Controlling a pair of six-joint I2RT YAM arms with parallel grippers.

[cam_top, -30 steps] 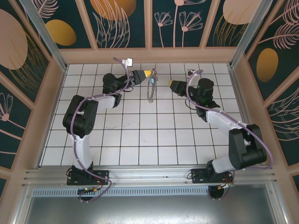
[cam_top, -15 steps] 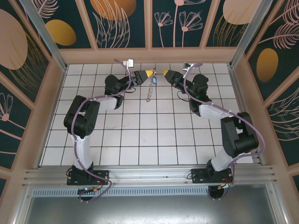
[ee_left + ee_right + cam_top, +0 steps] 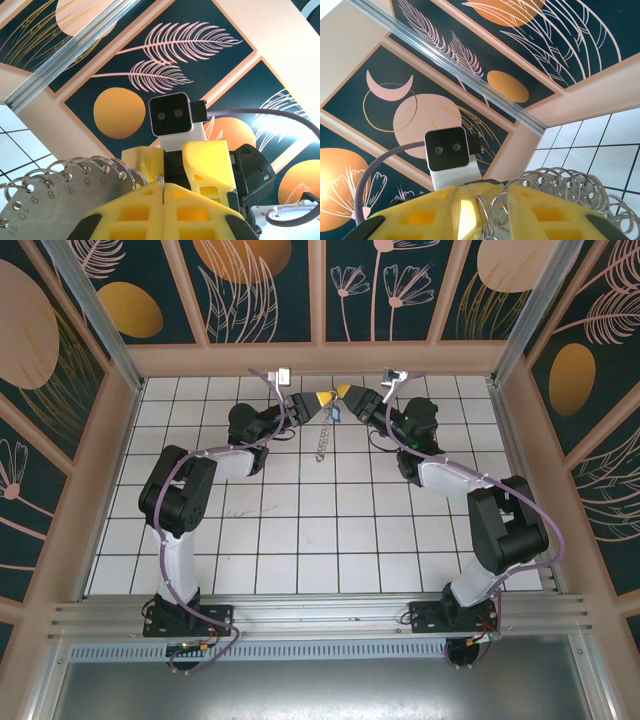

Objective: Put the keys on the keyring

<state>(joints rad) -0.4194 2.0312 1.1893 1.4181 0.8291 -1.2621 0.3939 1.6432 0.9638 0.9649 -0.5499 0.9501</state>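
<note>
Overhead view of a white-tiled table inside patterned walls. Both of your arms reach to the far middle, and their yellow tips almost meet.

The left gripper is pressed together. Its wrist camera shows the two foam fingers meeting in a tight seam, with one thin wire ring nipped at the top of that seam. To the left of it, a metal strip with numbered holes fans out, and each hole carries a ring of its own.

From above, the keyring appears as a slim pale strand running from the left tips toward the near side, over the tiles.

The right gripper faces the left one tip to tip. Its jaws stand a little apart. In its own camera, a loop of wire sits in the gap between them, and a coil of rings lies to the right.

The keys, a tiny dark cluster with a blue bit, sit just below the two sets of tips, at the top of the strand. At this size you cannot tell whether they touch either gripper.
</note>
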